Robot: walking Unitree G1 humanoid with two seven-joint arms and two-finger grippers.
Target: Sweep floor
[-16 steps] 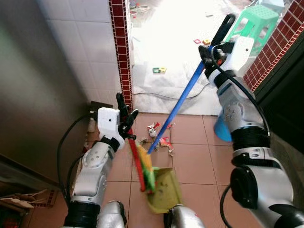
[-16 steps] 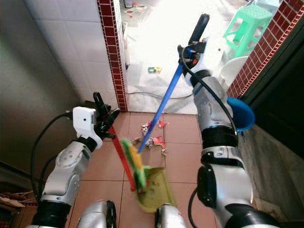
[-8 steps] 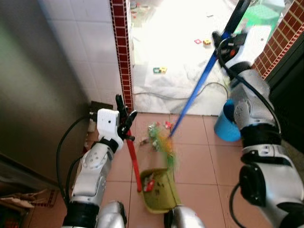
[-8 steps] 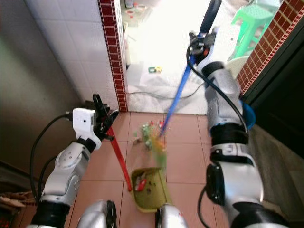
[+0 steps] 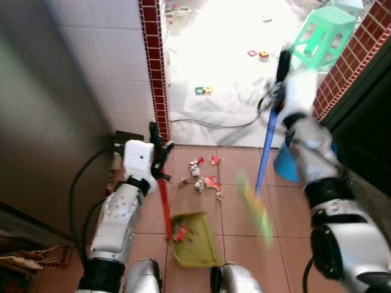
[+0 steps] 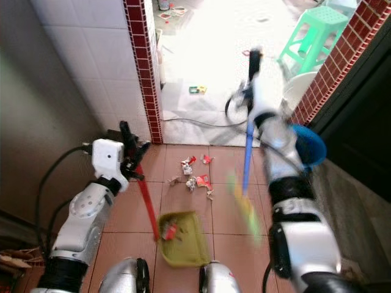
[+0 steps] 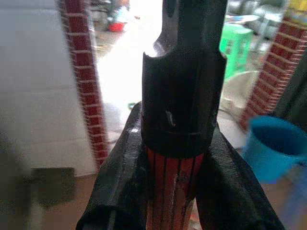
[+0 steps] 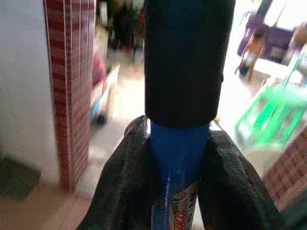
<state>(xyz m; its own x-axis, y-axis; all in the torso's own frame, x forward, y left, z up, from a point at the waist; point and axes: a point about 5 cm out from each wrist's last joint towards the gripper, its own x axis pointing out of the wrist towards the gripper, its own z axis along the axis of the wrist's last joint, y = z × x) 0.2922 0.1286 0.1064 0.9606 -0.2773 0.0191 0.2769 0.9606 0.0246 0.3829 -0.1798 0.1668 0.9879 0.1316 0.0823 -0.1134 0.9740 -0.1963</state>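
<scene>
Right wrist view: right hand (image 8: 180,158) clamps broom (image 6: 246,160).

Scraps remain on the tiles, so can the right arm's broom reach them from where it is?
Probably yes. The right gripper holds the broom, whose head hangs beside the scraps with bare tile between; the dustpan sits nearer the robot.

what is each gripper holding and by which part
The left gripper grips the dustpan by its red handle, just below the black end cap. The right gripper grips the broom by its blue handle, just below the black top grip.
</scene>
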